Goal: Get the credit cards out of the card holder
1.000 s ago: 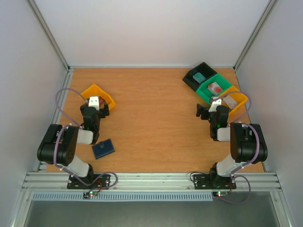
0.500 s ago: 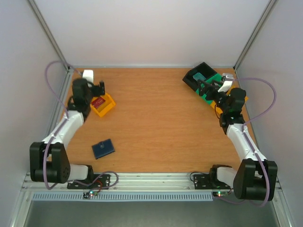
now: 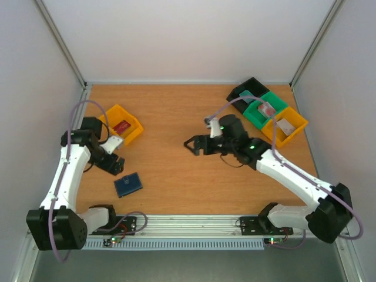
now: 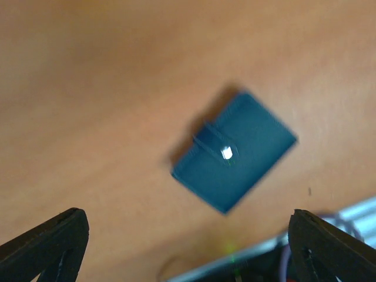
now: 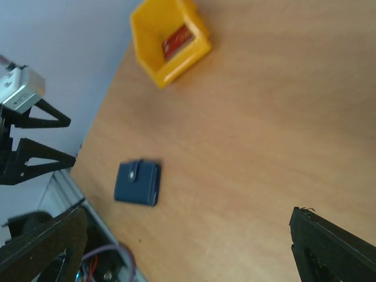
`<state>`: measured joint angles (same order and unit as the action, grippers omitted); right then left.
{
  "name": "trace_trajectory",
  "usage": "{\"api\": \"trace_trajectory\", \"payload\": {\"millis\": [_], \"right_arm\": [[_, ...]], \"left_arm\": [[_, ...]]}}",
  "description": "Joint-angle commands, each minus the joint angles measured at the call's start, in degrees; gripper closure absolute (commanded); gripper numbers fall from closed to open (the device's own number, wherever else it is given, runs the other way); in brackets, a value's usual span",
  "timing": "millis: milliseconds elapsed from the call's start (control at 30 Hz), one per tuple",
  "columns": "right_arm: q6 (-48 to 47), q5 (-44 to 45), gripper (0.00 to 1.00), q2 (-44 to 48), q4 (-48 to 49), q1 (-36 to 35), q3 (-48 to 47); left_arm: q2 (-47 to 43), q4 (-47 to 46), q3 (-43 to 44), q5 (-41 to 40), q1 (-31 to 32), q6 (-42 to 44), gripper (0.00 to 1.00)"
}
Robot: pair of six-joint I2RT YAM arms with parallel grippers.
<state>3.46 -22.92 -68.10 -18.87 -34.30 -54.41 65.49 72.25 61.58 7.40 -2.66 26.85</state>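
Note:
The card holder is a navy-blue folding wallet that lies folded shut on the table at the near left, its tab snapped down. Any credit cards inside it are hidden. One red credit card lies in the left yellow bin. My left gripper hovers open just behind and left of the holder, nothing between its fingers. My right gripper hangs open over the table's middle, empty, pointing left towards the holder.
A black bin, a green bin and a second yellow bin stand in a row at the back right, each with a small item inside. The table's metal front rail runs close in front of the holder.
The left arm came over from the yellow bin to just behind the holder. The right arm swung from the back-right bins to the table's middle. The holder has not moved.

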Motion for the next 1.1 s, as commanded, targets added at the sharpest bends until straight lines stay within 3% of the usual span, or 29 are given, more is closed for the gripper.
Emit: {"api": "trace_trajectory", "payload": {"millis": [0,133,333,567,800,900,933,1067], "right_arm": [[5.3,8.3,0.05,-6.8,-6.5,-11.6,-5.0],[7.3,10.5,0.05,-17.7,-6.7,-20.4,-11.6],[12.7,4.4,0.09,-30.9,0.4,-24.1,-16.8],[17.4,-1.7,0.25,-45.7,7.7,-26.2,-24.1],[22.0,-9.1,0.40,-60.5,9.7,-26.6,-34.9],[22.2,-11.7,0.43,-64.3,8.4,-27.2,-39.5],[22.3,-12.3,0.44,-65.1,7.8,-27.2,-40.6],[21.6,-12.7,0.57,-65.7,6.1,-27.3,-42.8]], "left_arm": [[0.9,11.3,-4.8,1.9,-1.3,6.9,0.09],[5.5,10.7,-7.9,4.3,-4.6,9.4,0.16],[16.0,4.9,-8.8,9.1,-7.6,9.3,0.24],[27.6,-0.2,-8.3,11.6,-8.3,10.9,0.44],[29.4,-1.8,-11.7,16.5,-8.3,19.0,0.47],[32.4,-3.3,-12.2,16.9,-8.3,20.4,0.50],[33.8,-3.5,-11.9,17.4,-8.3,20.5,0.55],[38.9,-2.4,-9.6,20.7,-8.3,21.3,0.63]]}}
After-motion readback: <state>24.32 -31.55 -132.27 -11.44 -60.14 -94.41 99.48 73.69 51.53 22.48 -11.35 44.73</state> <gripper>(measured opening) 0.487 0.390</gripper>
